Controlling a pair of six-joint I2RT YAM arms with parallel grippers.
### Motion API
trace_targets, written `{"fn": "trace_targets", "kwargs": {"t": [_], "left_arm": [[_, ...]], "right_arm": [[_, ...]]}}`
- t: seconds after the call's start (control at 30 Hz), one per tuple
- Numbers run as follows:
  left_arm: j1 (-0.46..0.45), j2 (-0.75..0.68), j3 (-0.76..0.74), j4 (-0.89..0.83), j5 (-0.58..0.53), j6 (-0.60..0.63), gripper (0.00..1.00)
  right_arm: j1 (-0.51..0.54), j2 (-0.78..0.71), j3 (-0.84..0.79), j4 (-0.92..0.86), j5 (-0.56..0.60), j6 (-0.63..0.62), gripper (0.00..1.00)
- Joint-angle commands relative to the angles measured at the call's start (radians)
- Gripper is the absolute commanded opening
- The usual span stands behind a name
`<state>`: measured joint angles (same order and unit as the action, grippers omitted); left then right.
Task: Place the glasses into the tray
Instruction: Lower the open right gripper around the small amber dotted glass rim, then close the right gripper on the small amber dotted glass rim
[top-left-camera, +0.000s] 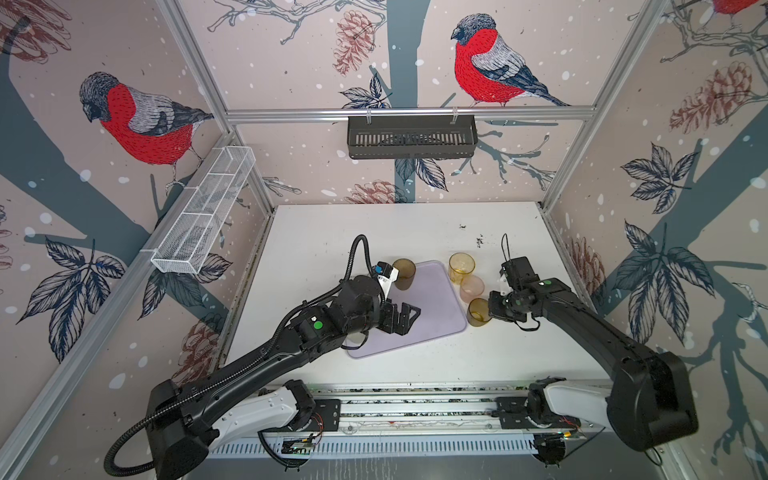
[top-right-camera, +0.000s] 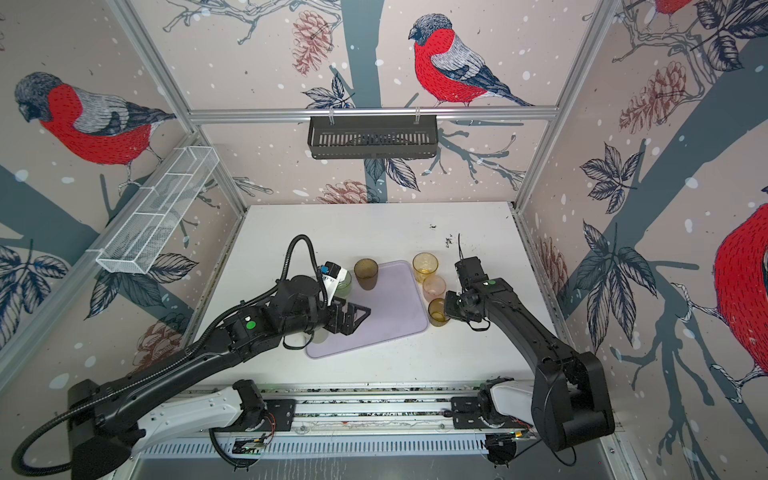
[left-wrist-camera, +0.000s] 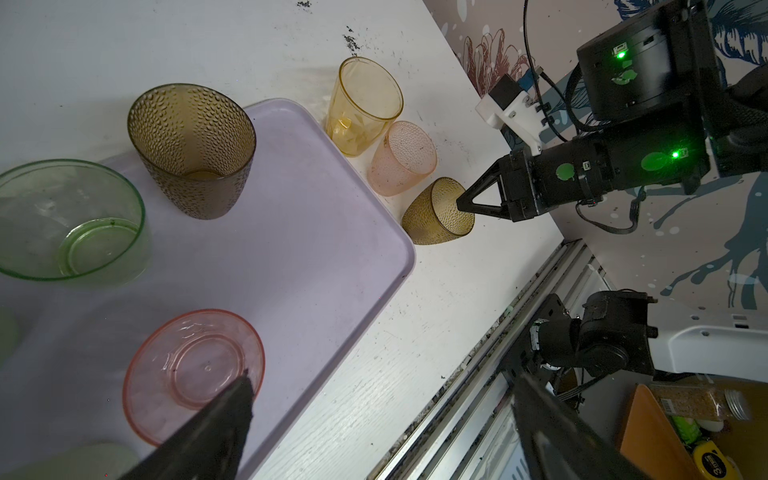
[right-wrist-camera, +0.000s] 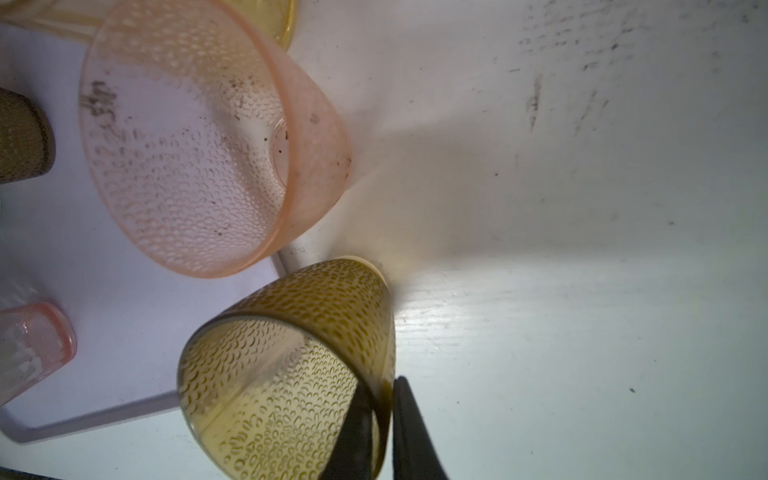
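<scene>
I count six glasses for certain, one tray (top-left-camera: 436, 316) and two end effectors.

My right end effector (right-wrist-camera: 384, 415) is pinched closed on the wall of the olive-brown glass (left-wrist-camera: 438, 212), one finger inside the rim and one outside. That glass is on the white worktop (top-left-camera: 374, 232), just off the tray's corner. Touching it or nearly so, on its far side from the fingers, is the peach glass (left-wrist-camera: 403, 158), and just past that is the amber-yellow glass (left-wrist-camera: 365, 104). That makes three glasses off the tray, all in a row close to this end effector.

My left end effector (top-left-camera: 411, 320) hangs over the tray with its fingers spread wide and nothing between them. The pink glass (left-wrist-camera: 193, 370) sits on the tray right beneath one fingertip. Further out from the fingers, the dark brown glass (left-wrist-camera: 191, 149) stands upright near the tray's far edge. The pale green glass (left-wrist-camera: 70, 220) is just beside it, also on the tray as far as I can tell. That makes three on the tray.

Two pale green blurs (left-wrist-camera: 95, 457) sit at the edge of the left wrist view, close under that end effector. I cannot tell what they are.
</scene>
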<state>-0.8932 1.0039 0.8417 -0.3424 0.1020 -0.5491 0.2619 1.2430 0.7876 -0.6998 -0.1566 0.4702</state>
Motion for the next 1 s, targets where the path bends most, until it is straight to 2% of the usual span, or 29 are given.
{"fn": "trace_targets", "kwargs": {"t": [0.0,0.97], "left_arm": [[-0.002,-0.003,-0.001,0.038,-0.003,0.005,0.97],[-0.002,-0.057,-0.019,0.031,-0.020,-0.015,0.97]], "right_arm": [[0.005,0.001,0.003,0.005,-0.003,-0.002,0.10],[0.044,-0.009,0.041,-0.048,0.032,-0.008,0.03]]}}
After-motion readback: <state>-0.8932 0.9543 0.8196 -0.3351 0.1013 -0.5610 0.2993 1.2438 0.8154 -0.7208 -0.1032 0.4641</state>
